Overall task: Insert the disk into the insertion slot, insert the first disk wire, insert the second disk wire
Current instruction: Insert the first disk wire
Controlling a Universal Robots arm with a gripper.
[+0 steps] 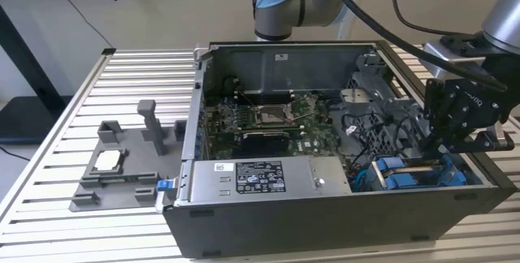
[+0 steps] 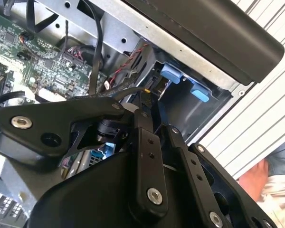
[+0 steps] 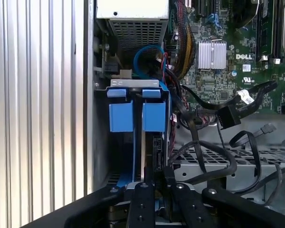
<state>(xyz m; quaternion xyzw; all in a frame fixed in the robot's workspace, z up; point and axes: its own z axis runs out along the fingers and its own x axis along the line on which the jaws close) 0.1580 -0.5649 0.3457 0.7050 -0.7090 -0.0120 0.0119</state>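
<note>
While the disk [image 3: 137, 116] stands on edge in the slot [image 3: 100, 137], at the corner of the case [image 1: 325, 226] on the exterior view's right, the gripper [image 3: 156, 178] hangs directly at the disk's open end. The jaws appear closed on a dark plug [image 3: 157, 152], with almost no gap showing on either side. If the plug meets the disk's socket tilted or off-centre, it may jam or bend the contacts. The loose black cables [image 3: 204, 147] lie just beside the gripper, and a snagged loop could drag the plug askew. Excessive push could also shift the disk along its blue rails.
</note>
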